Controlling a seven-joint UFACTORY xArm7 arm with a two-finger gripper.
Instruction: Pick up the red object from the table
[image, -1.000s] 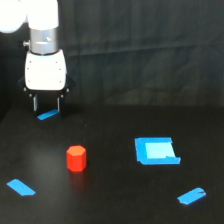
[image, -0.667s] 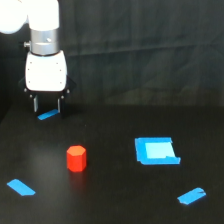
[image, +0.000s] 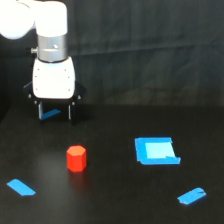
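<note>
Hanging over the back-left part of the counter (image: 115, 200) as the exterior view sees it, my end effector (image: 55, 114) points straight down, wrist vertical, white housing directly above the fingers. Fingers are spread, nothing between them; a blue tape strip (image: 50, 114) shows in the gap, lying on the counter behind or under the tips. Can't tell whether the tips touch the surface.

Red object (image: 76, 158) stands upright on the counter, nearer the camera than my end effector and slightly toward the exterior view's right of it. Clear gap between us, no contact.

Other items on the black surface: a blue square patch (image: 156, 150) with a paler centre, well off to the exterior view's right of the red object; a blue strip (image: 21, 187) near the front-left; another blue strip (image: 192, 195) at the front-right. All lie flat, apart from each other.
</note>
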